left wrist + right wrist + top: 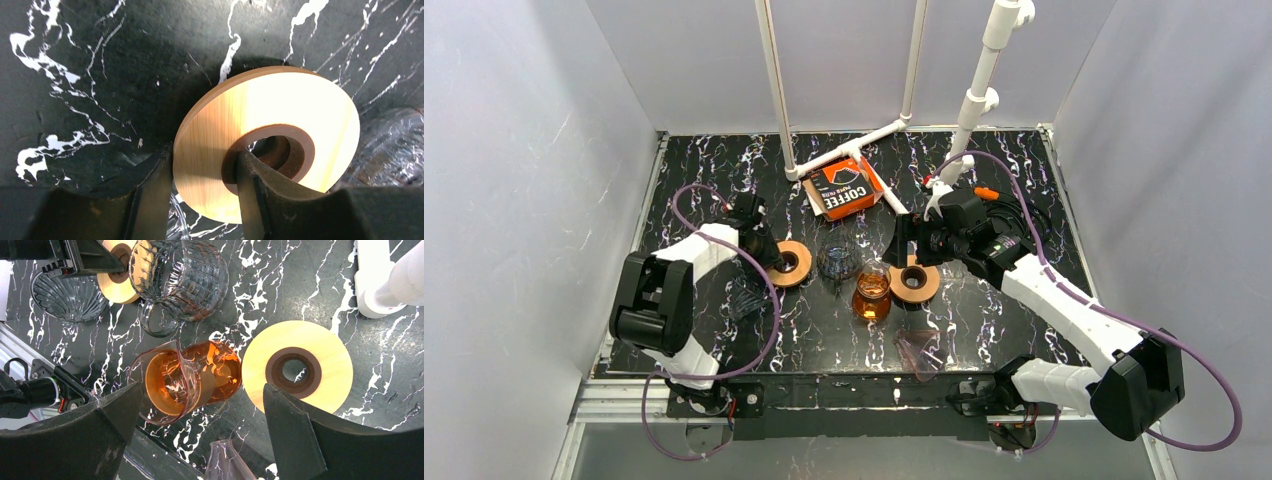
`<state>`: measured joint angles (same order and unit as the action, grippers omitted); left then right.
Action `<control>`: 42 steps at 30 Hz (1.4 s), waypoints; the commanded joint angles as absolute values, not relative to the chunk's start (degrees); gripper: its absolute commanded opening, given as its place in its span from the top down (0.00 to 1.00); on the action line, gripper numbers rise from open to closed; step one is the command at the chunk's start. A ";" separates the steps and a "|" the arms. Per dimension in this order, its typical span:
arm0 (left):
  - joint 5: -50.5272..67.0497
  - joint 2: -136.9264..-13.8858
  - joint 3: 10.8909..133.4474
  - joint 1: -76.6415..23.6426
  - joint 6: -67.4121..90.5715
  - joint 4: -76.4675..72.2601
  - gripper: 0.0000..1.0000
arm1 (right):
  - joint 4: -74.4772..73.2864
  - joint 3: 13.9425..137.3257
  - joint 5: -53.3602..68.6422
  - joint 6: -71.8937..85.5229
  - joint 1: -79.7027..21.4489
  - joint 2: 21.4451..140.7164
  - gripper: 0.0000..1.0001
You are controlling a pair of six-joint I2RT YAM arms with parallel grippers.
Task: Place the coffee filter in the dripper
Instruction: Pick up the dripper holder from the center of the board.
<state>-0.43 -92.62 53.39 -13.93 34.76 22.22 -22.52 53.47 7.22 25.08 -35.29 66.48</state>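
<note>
An orange box of coffee filters [844, 188] lies at the back of the table; no loose filter shows. A ribbed clear glass dripper cone [744, 300] [65, 297] rests by the left arm, and a pinkish one [919, 350] [222, 462] near the front edge. My left gripper [769, 250] [205, 156] is shut on a wooden ring [791, 262] [270, 135], with one finger on the outer rim and the other in the centre hole. My right gripper [906, 245] [200, 430] hangs open above a second wooden ring [914, 283] [297, 367] and holds nothing.
A clear glass pitcher [837, 258] [180, 277] stands between the rings. An amber glass pitcher [872, 295] [190, 377] stands in front of it. A white pipe frame [864, 145] stands at the back, and grey walls close in both sides.
</note>
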 commanded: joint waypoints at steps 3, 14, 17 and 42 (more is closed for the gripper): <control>2.71 -83.71 51.40 -13.89 32.75 21.12 0.95 | -21.28 54.76 6.56 23.78 -35.50 64.81 0.01; 10.07 -65.52 44.82 -14.02 31.55 13.75 0.97 | -17.87 55.89 14.21 26.80 -35.46 68.43 0.02; 13.32 -61.71 43.77 -14.53 31.38 11.55 0.98 | -15.70 55.99 16.14 28.88 -35.50 69.13 0.02; 8.73 -60.56 48.79 -36.27 33.50 8.69 1.00 | -0.53 53.91 28.48 43.89 -35.50 69.09 0.20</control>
